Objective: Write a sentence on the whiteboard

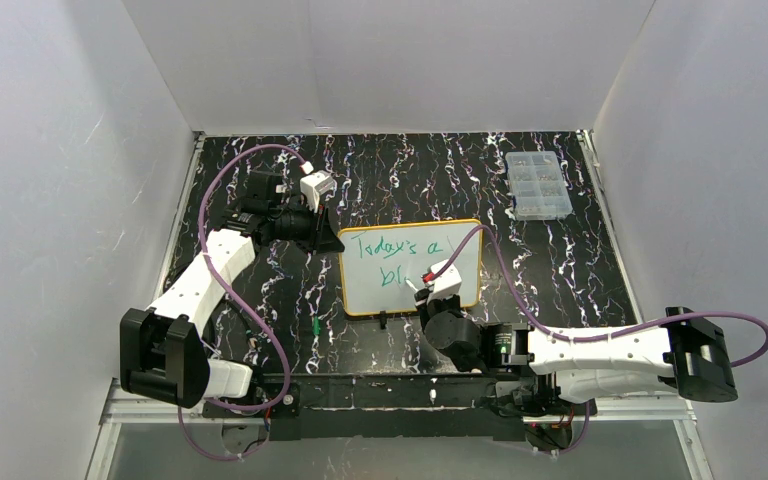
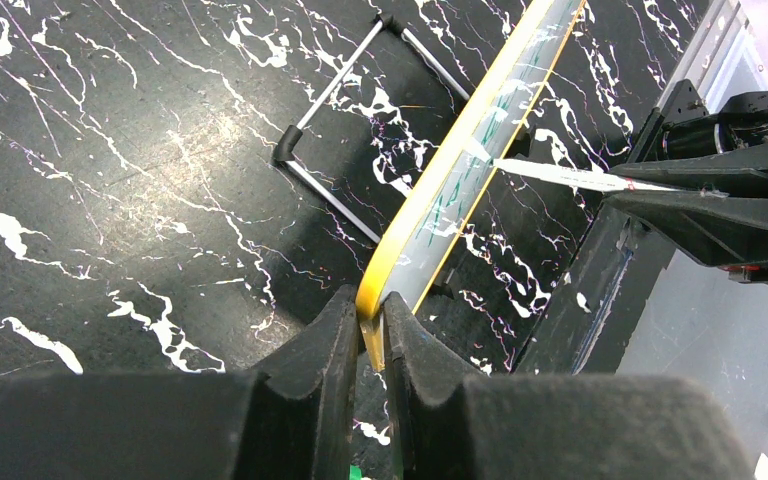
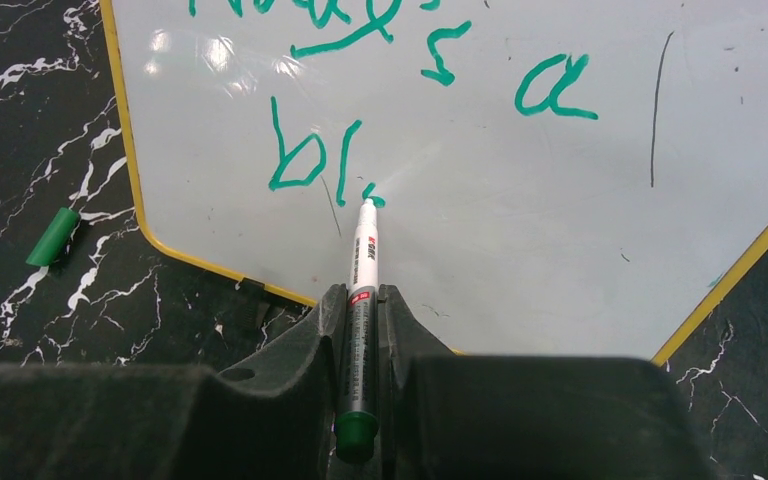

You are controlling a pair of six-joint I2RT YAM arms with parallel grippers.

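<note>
1. The whiteboard (image 1: 380,295) stands near the middle of the desk (image 1: 580,270), leaning back on a thin wire stand (image 2: 332,120) with its face toward the arms. The green lettering reads "Today's a" on top and "bl" below, and a further stroke is just begun.
2. The left claw (image 2: 368,312) is nearly closed. It pinches the yellow frame at the board's left edge, by the upper corner.
3. The right claw (image 3: 362,300) is clamped around a green marker (image 3: 364,250), whose tip touches the white face just after "bl".
4. The marker's cap (image 3: 52,237) lies on the desk near the board's lower left corner. A clear compartment box (image 1: 538,184) sits well apart at the far right.
5. Handling, as a judgement: the board looks light and stiff. Its glossy face offers no purchase, and the wire prop is likely to skid or fold under pen pressure.
6. The rounded frame is the sensible place to hold it, at an edge away from the writing. A firm pinch there should resist the marker's push without smearing wet ink.
</note>
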